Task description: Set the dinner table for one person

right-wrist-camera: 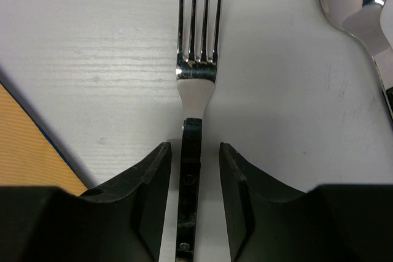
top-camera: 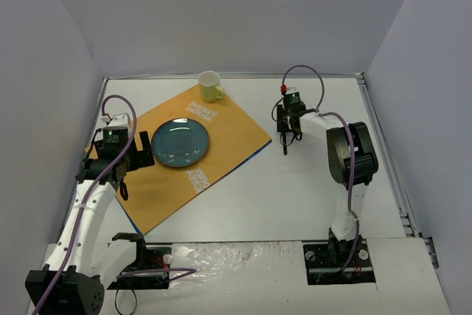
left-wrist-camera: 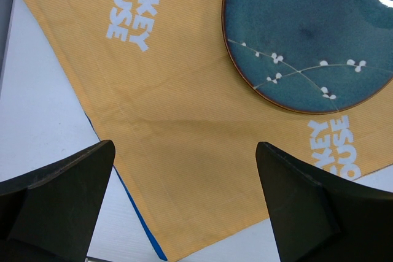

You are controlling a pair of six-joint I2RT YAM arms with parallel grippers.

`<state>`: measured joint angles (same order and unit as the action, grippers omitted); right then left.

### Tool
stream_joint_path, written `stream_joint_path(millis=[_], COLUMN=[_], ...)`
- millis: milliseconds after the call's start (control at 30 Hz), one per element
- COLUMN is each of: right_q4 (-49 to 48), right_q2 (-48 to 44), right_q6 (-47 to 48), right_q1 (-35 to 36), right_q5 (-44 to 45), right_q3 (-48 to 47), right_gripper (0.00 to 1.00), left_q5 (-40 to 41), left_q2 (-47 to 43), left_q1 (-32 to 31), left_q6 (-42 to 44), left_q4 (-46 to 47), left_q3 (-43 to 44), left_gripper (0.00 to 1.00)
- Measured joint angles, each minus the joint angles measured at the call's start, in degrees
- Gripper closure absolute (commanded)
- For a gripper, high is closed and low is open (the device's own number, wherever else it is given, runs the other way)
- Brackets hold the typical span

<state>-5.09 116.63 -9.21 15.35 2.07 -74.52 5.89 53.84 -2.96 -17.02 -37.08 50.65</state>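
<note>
The white dinner table (top-camera: 295,182) carries an orange placemat (top-camera: 221,130) with a blue plate (top-camera: 180,142) on it. A fork (right-wrist-camera: 199,78) with a black handle lies flat on the table just right of the placemat. My right gripper (right-wrist-camera: 194,151) is low over it, closing, one finger on each side of the handle with a narrow gap on both sides. My left gripper (left-wrist-camera: 184,151) hangs wide open above the placemat's near-left part (left-wrist-camera: 184,102), holding nothing, with the plate (left-wrist-camera: 307,35) up and to its right.
A yellow cup (top-camera: 210,86) stands at the placemat's far corner. A spoon (right-wrist-camera: 362,4) lies just right of the fork. The placemat's blue-edged corner (right-wrist-camera: 31,145) shows left of the right fingers. Grey walls enclose the table on three sides.
</note>
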Motion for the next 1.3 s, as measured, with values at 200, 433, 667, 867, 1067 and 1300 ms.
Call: stream_joint_path(millis=[200, 433, 667, 867, 1067, 1300], right_q4=[0.78, 1.83, 4.85, 6.84, 7.75, 8.66], right_q2=[-1.32, -2.31, -5.54, -13.69, -14.49, -4.19], right_q6=[-0.34, -0.63, 0.7, 0.64, -3.85, -10.17], right_q1=[-0.02, 0.0, 1.54, 7.97, 22.11, 36.62], right_q5=[0.16, 0.25, 1.79, 2.02, 1.32, -0.15], right_q3=[1.53, 2.44, 3.65, 2.15, -8.61, -22.73], right_gripper=[0.76, 0.99, 1.0, 1.0, 1.0, 1.0], left_q5=[0.0, -0.02, -0.32, 0.89, 4.23, 5.77], left_q2=[0.02, 0.03, 0.27, 0.97, 0.05, -1.53], left_q1=[-0.06, -0.5, -0.7, -0.74, -0.74, -0.74], left_q6=[-0.01, -0.1, -2.05, -3.48, -3.38, -3.15], left_q4=[0.0, -0.06, -3.13, -11.29, -16.94, -22.71], left_q3=[0.0, 0.0, 1.61, 14.51, 29.99, 33.93], left_gripper=[0.03, 0.03, 0.03, 0.03, 0.03, 0.03])
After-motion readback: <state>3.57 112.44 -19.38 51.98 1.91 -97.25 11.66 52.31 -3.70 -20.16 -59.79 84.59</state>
